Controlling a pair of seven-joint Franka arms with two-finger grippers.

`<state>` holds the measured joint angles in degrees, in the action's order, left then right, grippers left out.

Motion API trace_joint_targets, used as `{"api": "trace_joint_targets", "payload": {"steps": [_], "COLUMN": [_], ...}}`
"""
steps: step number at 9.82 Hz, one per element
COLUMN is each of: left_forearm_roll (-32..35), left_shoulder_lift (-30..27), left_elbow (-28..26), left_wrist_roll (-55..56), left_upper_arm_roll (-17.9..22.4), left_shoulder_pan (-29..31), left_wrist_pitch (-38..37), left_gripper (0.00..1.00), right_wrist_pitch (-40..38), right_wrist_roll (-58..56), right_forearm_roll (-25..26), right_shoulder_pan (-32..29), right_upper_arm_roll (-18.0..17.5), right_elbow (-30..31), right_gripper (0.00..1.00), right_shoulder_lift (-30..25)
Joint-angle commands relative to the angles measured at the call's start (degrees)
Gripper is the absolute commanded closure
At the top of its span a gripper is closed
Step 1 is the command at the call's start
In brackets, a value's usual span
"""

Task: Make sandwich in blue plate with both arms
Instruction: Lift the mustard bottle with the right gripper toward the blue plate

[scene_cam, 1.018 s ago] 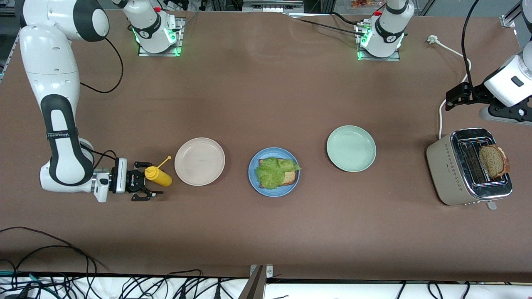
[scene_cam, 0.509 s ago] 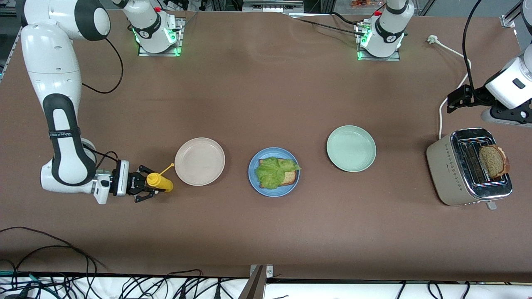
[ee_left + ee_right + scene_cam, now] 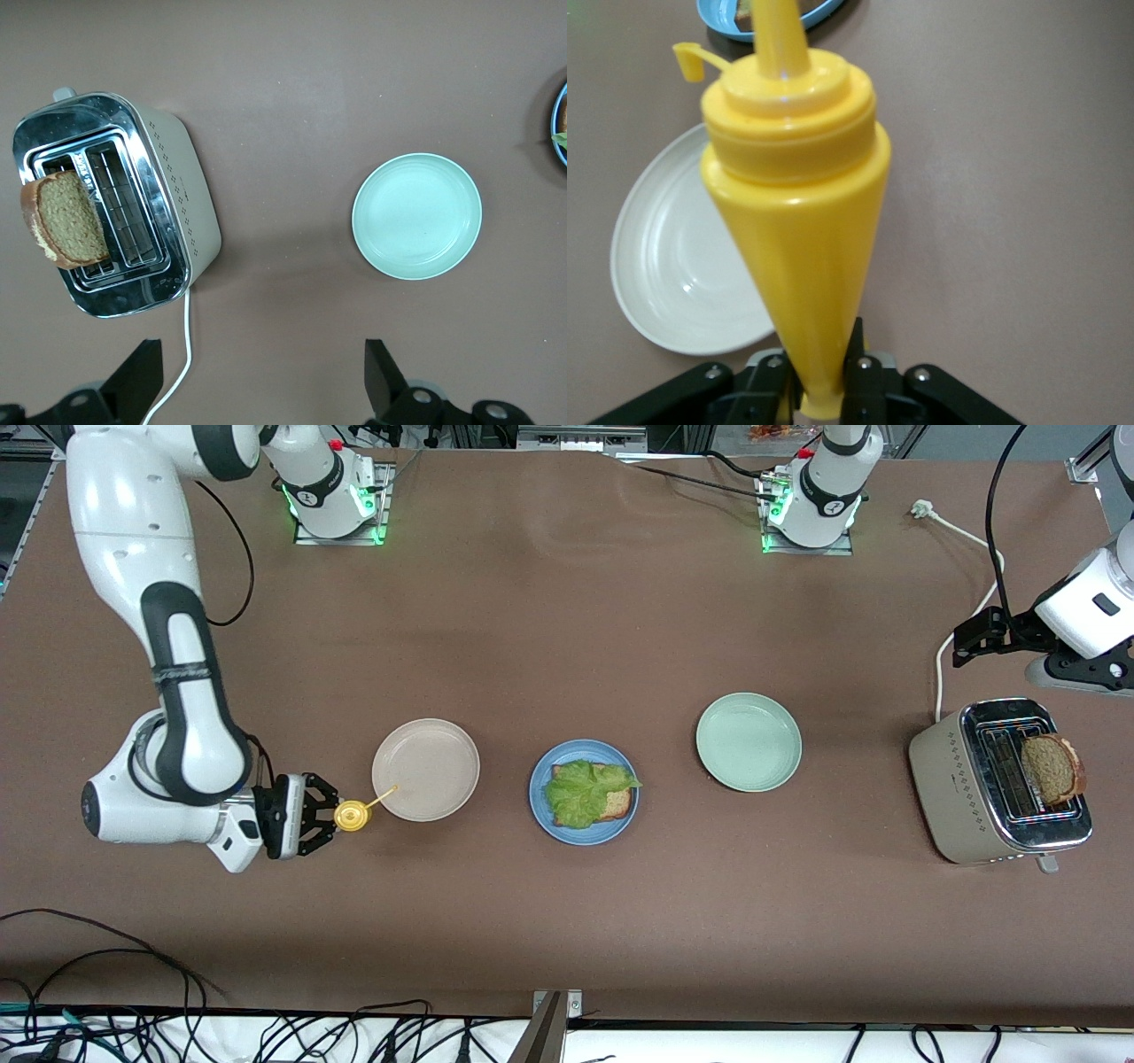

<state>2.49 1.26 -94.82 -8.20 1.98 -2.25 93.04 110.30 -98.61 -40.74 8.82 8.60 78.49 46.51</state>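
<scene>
The blue plate [image 3: 585, 836] sits mid-table and holds a bread slice [image 3: 618, 804] with a ruffled lettuce leaf [image 3: 585, 788] on it. A second bread slice [image 3: 1052, 768] sticks up out of the toaster [image 3: 961, 788]; it also shows in the left wrist view [image 3: 66, 220]. My right gripper [image 3: 323, 815] is shut on the base of a yellow squeeze bottle [image 3: 352, 816] beside the beige plate [image 3: 425, 769]. In the right wrist view the bottle [image 3: 797, 195] fills the middle, clamped at my gripper [image 3: 819, 381]. My left gripper [image 3: 261, 381] is open and empty, waiting above the table by the toaster.
A pale green plate [image 3: 749, 742] lies between the blue plate and the toaster. The toaster's white cable [image 3: 961, 602] runs toward the left arm's base. The blue plate's edge shows past the bottle's nozzle in the right wrist view [image 3: 722, 16].
My right gripper closed on the yellow bottle and lifted it, tipping its nozzle toward the beige plate. The right arm stayed beside the beige plate. The left arm has hardly moved.
</scene>
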Motion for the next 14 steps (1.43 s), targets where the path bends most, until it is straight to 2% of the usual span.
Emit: {"api": "trace_joint_targets", "payload": {"steps": [1,5,8,11,13,14], "left_forearm_roll": [1.5,1.4,1.4,1.4,1.3,1.3], "left_shoulder_lift": [0.4,0.6,1.1,1.2,1.6,2.0], "left_elbow": [1.0,1.0,1.7,1.7,1.7,1.8], "left_wrist_roll": [-1.0,-1.0,-1.0,-1.0,-1.0,-1.0], "left_upper_arm_roll": [0.1,0.1,0.1,0.1,0.2,0.3], "left_shoulder_pan": [-0.2,-0.2,-0.2,-0.1,0.1,0.3], "left_wrist_pitch": [0.0,0.0,0.0,0.0,0.0,0.1], "left_gripper": [0.00,0.00,0.00,0.00,0.00,0.00], "right_wrist_pitch": [0.0,-0.3,-0.5,-4.3,-8.0,-10.3], "right_wrist_roll": [18.9,36.3,47.7,58.8,62.8,64.9], "right_forearm_roll": [12.2,26.2,39.4,54.2,59.4,60.0], "right_shoulder_pan": [8.9,23.3,32.5,41.0,45.3,49.1], "right_upper_arm_roll": [4.0,9.7,11.2,11.9,13.4,16.4], "right_elbow": [-0.4,-4.2,-4.7,-6.3,-10.0,-11.3], "right_gripper": [1.00,1.00,1.00,1.00,1.00,1.00], "right_shoulder_lift": [-4.2,-4.5,-4.2,-1.9,1.8,4.3]}}
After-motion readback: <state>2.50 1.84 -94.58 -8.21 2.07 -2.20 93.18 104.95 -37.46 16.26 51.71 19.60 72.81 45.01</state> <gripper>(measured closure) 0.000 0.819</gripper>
